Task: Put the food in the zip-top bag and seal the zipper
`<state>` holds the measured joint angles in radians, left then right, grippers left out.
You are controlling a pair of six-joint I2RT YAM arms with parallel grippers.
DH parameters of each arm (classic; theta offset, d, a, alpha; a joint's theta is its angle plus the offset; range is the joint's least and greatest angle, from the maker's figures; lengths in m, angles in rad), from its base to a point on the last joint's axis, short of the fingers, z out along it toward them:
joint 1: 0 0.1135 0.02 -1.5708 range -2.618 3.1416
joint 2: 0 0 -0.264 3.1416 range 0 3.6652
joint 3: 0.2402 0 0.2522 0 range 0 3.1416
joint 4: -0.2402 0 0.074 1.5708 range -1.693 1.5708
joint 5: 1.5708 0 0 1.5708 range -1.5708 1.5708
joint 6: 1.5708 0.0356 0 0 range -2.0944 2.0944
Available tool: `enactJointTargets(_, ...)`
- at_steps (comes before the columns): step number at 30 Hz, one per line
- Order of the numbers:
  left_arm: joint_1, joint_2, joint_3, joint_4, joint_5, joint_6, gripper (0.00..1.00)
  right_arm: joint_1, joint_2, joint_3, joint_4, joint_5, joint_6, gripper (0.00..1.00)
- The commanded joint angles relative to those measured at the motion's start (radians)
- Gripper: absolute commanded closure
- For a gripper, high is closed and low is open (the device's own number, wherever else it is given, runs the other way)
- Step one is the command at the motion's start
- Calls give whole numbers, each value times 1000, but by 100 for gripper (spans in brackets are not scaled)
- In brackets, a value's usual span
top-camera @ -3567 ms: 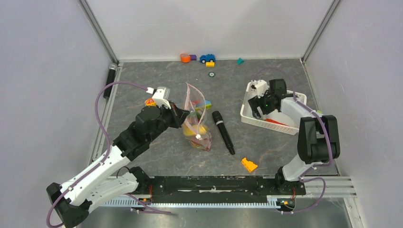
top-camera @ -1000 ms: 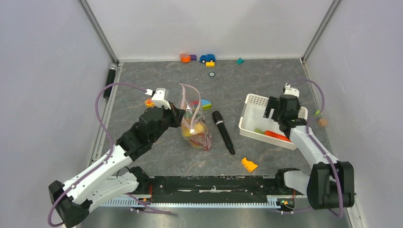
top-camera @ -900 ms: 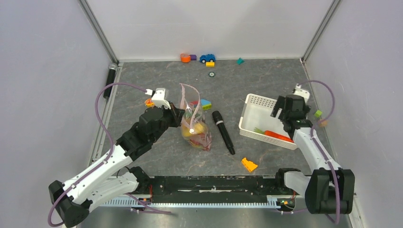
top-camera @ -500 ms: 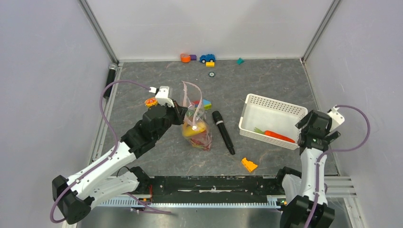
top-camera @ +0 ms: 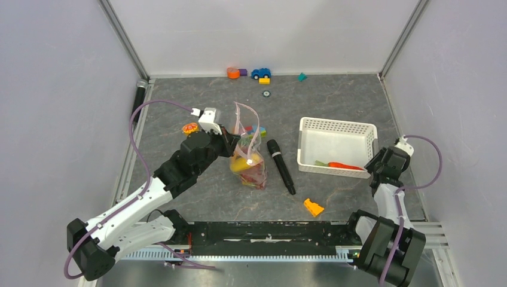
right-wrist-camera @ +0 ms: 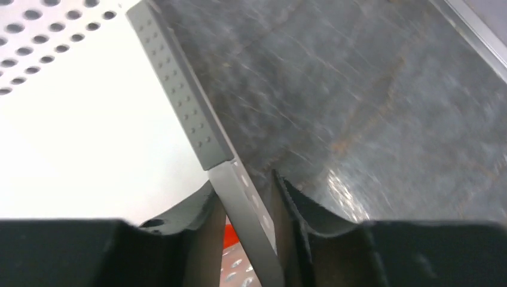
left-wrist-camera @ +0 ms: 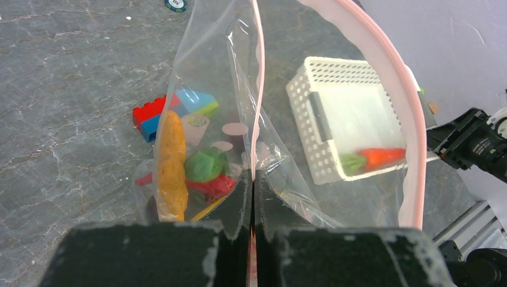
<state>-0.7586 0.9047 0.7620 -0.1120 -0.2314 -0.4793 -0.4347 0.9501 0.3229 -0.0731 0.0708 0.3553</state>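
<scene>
Far left, against the rail: edge microphone point(top-camera: 139, 92), black, lying on the table.

Left gripper point(left-wrist-camera: 252, 184): jaws fully closed, pinching a fold of the zip-top bag point(left-wrist-camera: 221, 78) just below its mouth. The bag's lower end rests on the table, left of centre. Its mouth is held up.

Zipper point(left-wrist-camera: 412, 137): the 2 pink strips stand well apart, so the mouth is open and unsealed.

Food in the bag, bunched at the bottom:
- 1 long yellow piece point(left-wrist-camera: 171, 164)
- 1 green pepper point(left-wrist-camera: 204, 165)
- 1 red piece point(left-wrist-camera: 214, 186) under the pepper

Stacked bricks point(left-wrist-camera: 149, 116) (red, blue, green) lie on the table just behind the bag, partly seen through it.

Far edge of the table: a small group of bricks with a blue toy car point(top-camera: 260, 73).

Centre microphone point(top-camera: 281, 166): black, lying diagonally just right of the bag. Whether they touch, I cannot tell.

Orange wedge block point(top-camera: 313, 207): nearer the arm bases, apart from everything else.

White lattice basket point(top-camera: 338, 124): right half of the table. 1 carrot point(top-camera: 345, 165) lies inside along its near wall.

Right gripper point(right-wrist-camera: 245, 188): jaws drawn in on the basket's right-hand wall, 1 finger point(right-wrist-camera: 191, 224) inside and 1 outside. It holds no food. The table surface in the right wrist view is blurred.
</scene>
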Motion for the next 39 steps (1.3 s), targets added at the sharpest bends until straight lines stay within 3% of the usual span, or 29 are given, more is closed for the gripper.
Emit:
enactJointTargets(1,2,3,0,43,11,16,97,2,63,27,170,-159,-89,73)
enactJointTargets(3,1,3,-1,41,6,17,97,6,91,50,198,-168,-100,84)
enactJointTargets(6,2,3,-2,40,-5,21,97,22,142,104,238,-182,-144,93)
enactJointTargets(11,2,10,0,34,-27,33,97,71,296,285,230,-301,-307,100)
enactJointTargets(15,2,20,13,19,-34,38,97,101,440,512,124,-476,-532,100)
enactJointTargets(17,2,22,18,14,-34,39,97,124,535,663,-80,-565,-679,100)
enactJointTargets(21,2,31,27,14,-34,43,97,158,712,915,-453,-597,-963,99)
enactJointTargets(27,4,70,53,6,-16,48,98,182,960,1236,-734,-619,-1187,99)
enactJointTargets(30,4,80,59,2,-9,45,98,226,1061,1384,-887,-555,-1335,99)
enactJointTargets(32,3,82,61,0,-9,44,98,263,1110,1436,-938,-460,-1376,98)
enactJointTargets(34,5,83,63,-3,-9,43,98,287,1140,1460,-961,-414,-1415,90)
enactJointTargets(35,4,83,63,-4,-10,41,98,293,1145,1463,-957,-413,-1437,85)
enactJointTargets(39,5,86,65,-5,-7,40,98,304,1123,1421,-882,-503,-1618,88)
